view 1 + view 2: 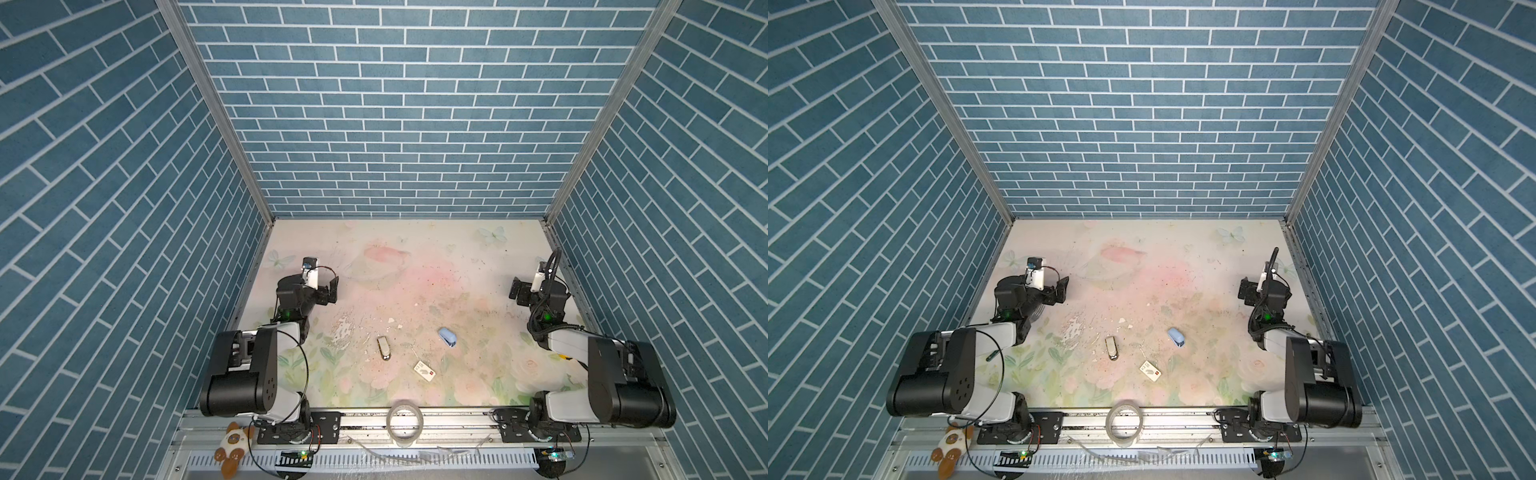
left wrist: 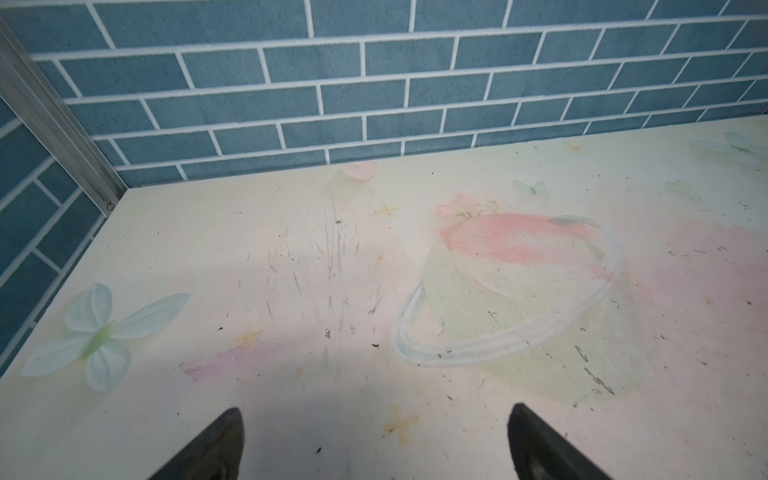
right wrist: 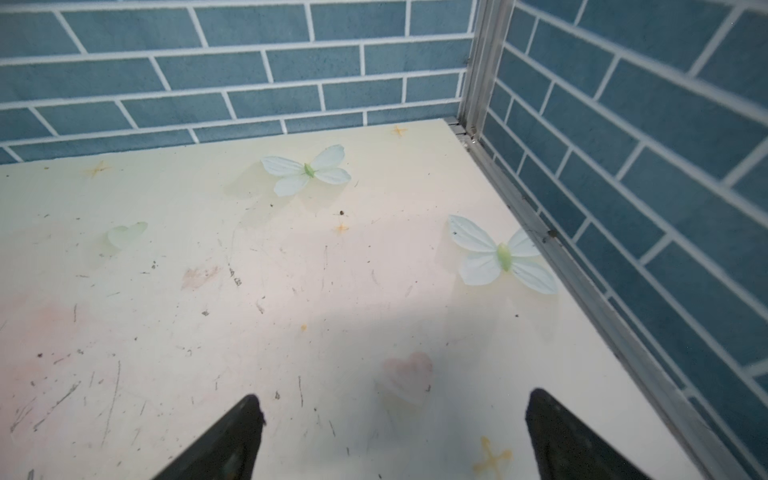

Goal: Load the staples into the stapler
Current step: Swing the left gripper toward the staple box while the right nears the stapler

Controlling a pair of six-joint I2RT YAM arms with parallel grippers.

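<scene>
The box of staples (image 1: 424, 370) lies flat on the bench (image 1: 415, 257), near the front edge and a little right of its middle; it is white with grey print and a red mark at 1 corner, and it lies free of both arms. The light blue stapler (image 1: 448, 336) lies near the box, further from the front edge and more toward the right edge; the 2 do not touch. A white and silver object (image 1: 385, 348) lies left of the stapler, about midway between the left and right edges. The left gripper (image 1: 331, 291) hangs near the left edge, well apart from the box; in the left wrist view its fingers (image 2: 220, 449) are spread wide, with only bare bench between them. The right gripper (image 1: 516, 291) hangs near the right edge; its fingers (image 3: 561, 440) are spread wide in the same way. A roll of clear tape (image 1: 404, 404) stands on the metal rail along the front edge; a soft toy (image 1: 232, 442) lies beyond the front left corner.
</scene>
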